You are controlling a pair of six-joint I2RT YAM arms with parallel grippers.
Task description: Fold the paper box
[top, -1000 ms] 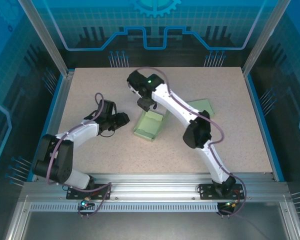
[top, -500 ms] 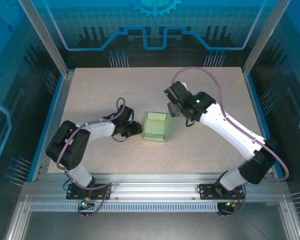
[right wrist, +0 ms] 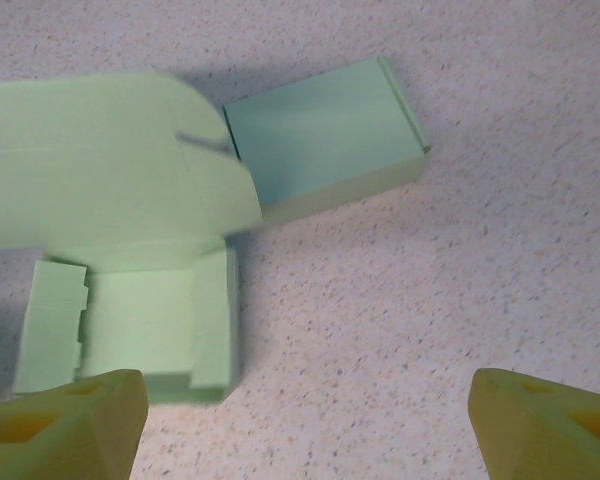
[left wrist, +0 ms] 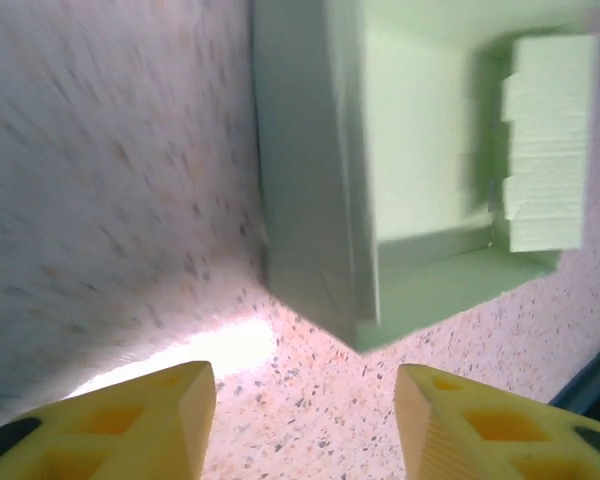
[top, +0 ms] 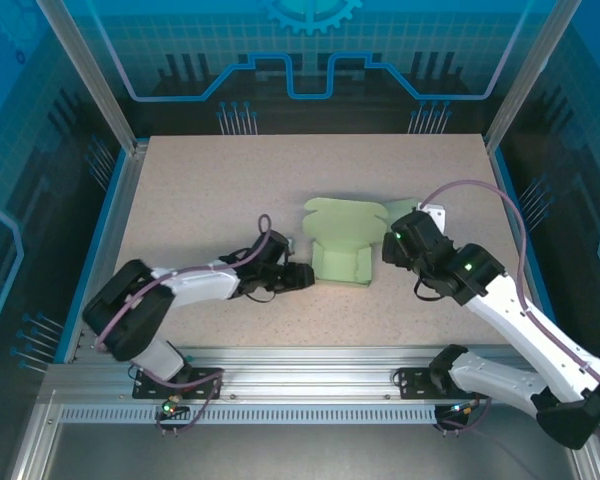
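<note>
"Where is the pale green paper box (top: pixel 342 262)?"

"Mid-table on the speckled tabletop (top: pixel 200 190). Its tray is up, its plain green lid flap lying open on the far side."

"And the pincers?"

"The left gripper (top: pixel 305 272) is just beside the tray, its yellow fingers (left wrist: pixel 130 420) apart and gripping nothing. The right gripper (top: pixel 392 250) is near the other side, spread wide and empty. A closed flat green box (right wrist: pixel 325 135) lies beside the flap."

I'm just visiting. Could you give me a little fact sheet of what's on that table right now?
Surface: speckled table
Main item: pale green paper box, tray formed, lid flap lying open
Second item: closed green box, beside the lid flap
Left gripper: open, empty, at the tray's left side
Right gripper: open, empty, at the tray's right side
Contact: neither gripper touches the paper box
</note>
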